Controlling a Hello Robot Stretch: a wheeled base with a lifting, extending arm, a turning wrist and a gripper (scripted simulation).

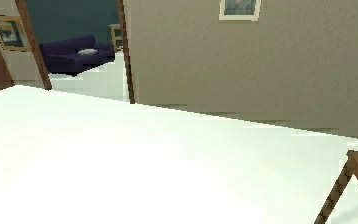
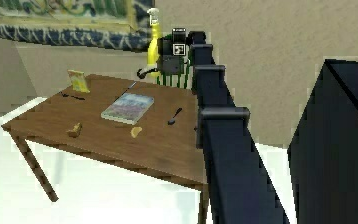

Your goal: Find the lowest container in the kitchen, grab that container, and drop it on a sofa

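Observation:
A tall yellow bottle (image 2: 152, 38) with a pale cap stands up at the far edge of a wooden table (image 2: 97, 140) in the arm side view. My dark arm reaches out over the table's right end, and the gripper (image 2: 145, 71) sits at the bottle's lower end. I cannot tell whether the gripper holds the bottle or the bottle rests on the table. In the forward view, a dark blue sofa (image 1: 73, 53) with a pale cushion shows through a doorway at the upper left.
On the table lie a grey book (image 2: 125, 105), a dark pen (image 2: 174, 116), two small tan bits (image 2: 75, 128) and a yellowish holder (image 2: 77, 84). A dark cabinet (image 2: 332, 140) stands at the arm side view's right. Ahead is pale floor, a beige wall (image 1: 247, 70) and a wooden table corner (image 1: 349, 188).

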